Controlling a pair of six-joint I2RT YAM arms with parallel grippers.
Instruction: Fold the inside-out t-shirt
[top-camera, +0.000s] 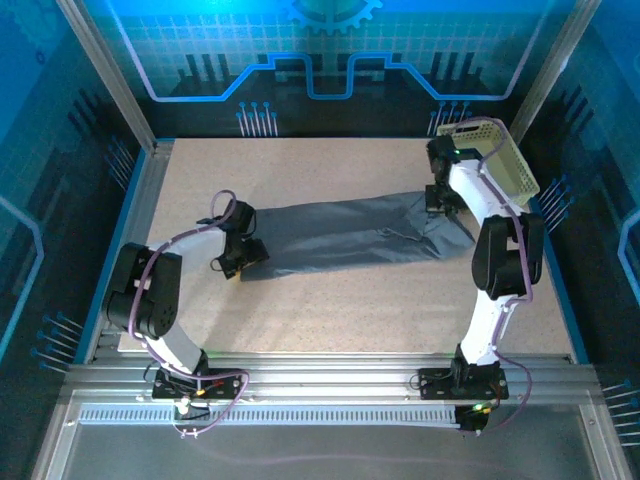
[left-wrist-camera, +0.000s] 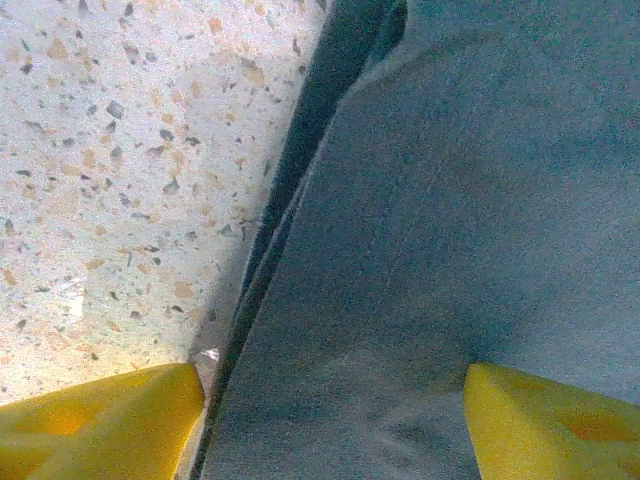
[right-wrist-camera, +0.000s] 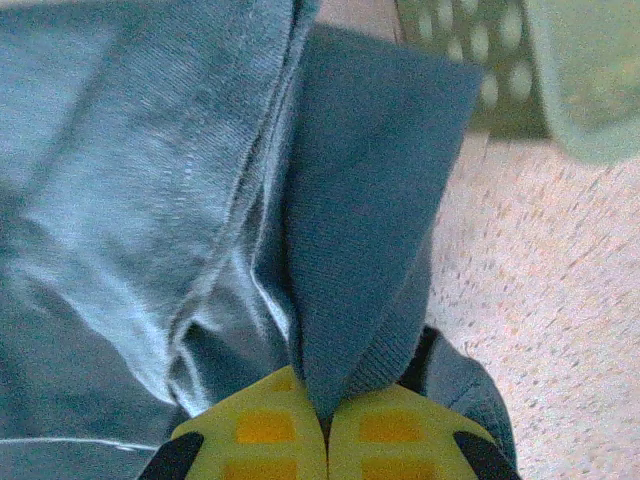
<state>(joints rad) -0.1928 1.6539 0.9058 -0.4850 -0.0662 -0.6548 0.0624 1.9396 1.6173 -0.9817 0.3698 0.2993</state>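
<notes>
On the speckled, stone-look table, the shirt lies as a long, limp slate-grey band of soft knit. The left gripper stands spread astride its layered edge. The right gripper pinches a pointed fold near the perforated plastic basket.

Robotics laboratory work cell. A speckled tabletop is fenced by aluminium framing posts and by a slotted rail at its near edge. The left arm and right arm are bolted to this rail, with purple cables looped along them. Blue wall panels enclose the station on three sides, the far one printed with a gear-and-circuit motif.
</notes>
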